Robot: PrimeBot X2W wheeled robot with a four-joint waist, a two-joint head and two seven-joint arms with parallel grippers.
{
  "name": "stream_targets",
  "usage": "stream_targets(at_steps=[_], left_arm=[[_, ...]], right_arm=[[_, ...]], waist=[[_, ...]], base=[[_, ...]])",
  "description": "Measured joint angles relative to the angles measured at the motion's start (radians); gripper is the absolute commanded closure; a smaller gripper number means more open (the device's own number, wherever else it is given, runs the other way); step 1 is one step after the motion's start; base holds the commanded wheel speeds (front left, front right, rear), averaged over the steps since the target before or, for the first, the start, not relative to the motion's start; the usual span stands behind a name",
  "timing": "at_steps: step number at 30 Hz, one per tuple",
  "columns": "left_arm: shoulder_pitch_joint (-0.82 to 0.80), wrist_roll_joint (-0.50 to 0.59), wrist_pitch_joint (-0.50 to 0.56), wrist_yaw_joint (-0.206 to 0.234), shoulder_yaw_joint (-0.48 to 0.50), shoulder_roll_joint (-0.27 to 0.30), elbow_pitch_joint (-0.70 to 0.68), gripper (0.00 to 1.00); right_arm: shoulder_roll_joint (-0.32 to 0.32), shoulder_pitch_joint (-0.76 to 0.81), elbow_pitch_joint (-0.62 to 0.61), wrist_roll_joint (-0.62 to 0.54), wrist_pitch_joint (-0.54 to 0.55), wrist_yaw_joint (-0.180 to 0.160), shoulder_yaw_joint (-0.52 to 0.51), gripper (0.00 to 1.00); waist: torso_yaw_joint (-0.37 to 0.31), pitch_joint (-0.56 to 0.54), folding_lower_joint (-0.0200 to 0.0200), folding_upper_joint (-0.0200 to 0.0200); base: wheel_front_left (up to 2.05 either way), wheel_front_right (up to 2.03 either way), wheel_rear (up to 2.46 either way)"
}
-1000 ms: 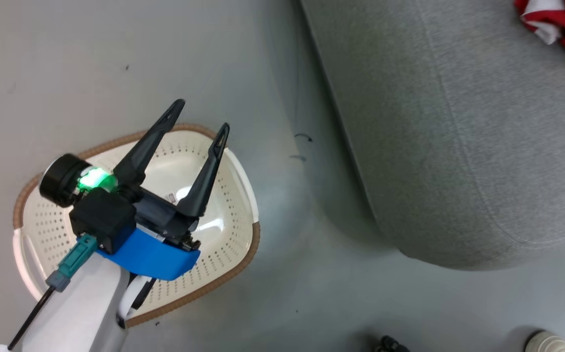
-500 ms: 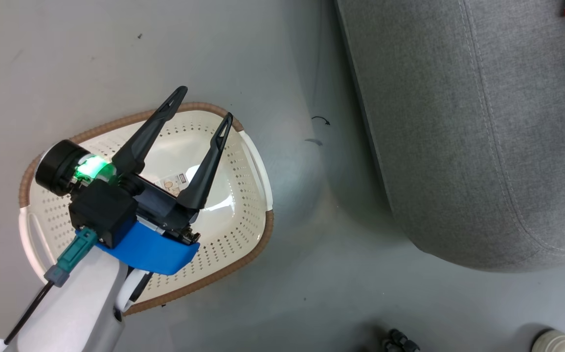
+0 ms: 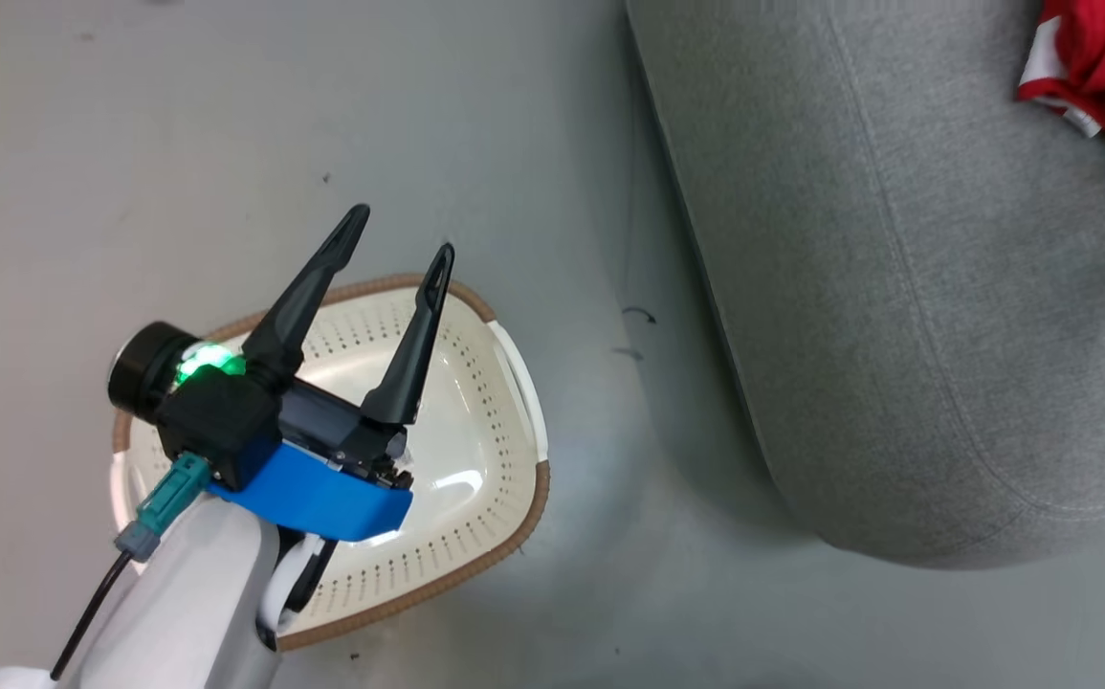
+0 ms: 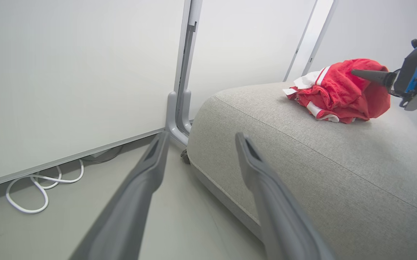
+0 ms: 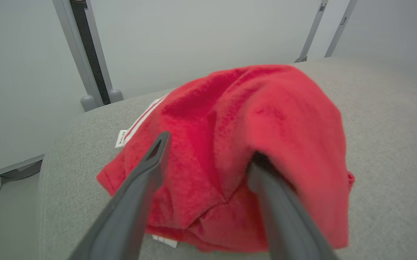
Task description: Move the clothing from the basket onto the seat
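Right gripper [image 5: 210, 148], spread wide, noses into clothing [image 5: 266, 108] on seat [image 5: 392, 144].

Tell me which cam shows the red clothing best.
Left wrist view: almost the whole clothing pile sits in frame on the seat, stripes visible. Right wrist view is close up, with the right gripper across it. Head view crops it at the top right.

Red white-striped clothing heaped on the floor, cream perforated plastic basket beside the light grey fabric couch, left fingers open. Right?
No: the red white-striped clothing is heaped on the light grey fabric couch, as the left wrist view shows. The cream perforated plastic basket beside the couch and the left gripper with open fingers are right.
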Motion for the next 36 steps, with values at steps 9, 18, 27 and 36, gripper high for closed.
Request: stream_targets(at_steps=[9,18,27,36], left_arm=[[0.107,-0.012,0.0,0.0,0.092,-0.068,0.033,0.0],[0.239,-0.019,0.0,0.0,0.183,-0.121,0.077,0.0],[0.316,-0.018,0.0,0.0,0.282,-0.178,0.129,0.0],[0.357,-0.012,0.0,0.0,0.341,-0.204,0.168,0.0]], right_arm=[[0.041,0.17,-0.069,0.078,-0.034,0.0,0.092,0.0],[0.139,0.396,-0.269,0.103,-0.05,0.0,0.188,0.0],[0.195,0.592,-0.444,0.077,-0.025,0.0,0.285,0.0],[0.211,0.741,-0.548,0.075,0.007,0.0,0.34,0.0]], waist=[[0.015,-0.142,-0.0001,0.0],[0.022,-0.292,-0.0002,0.0001],[0.048,-0.411,-0.0003,0.0001],[0.107,-0.472,-0.0003,0.0001]], base=[[0.0,0.0,0.0],[0.0,0.0,0.0],[0.0,0.0,0.0],[0.0,0.0,0.0]])
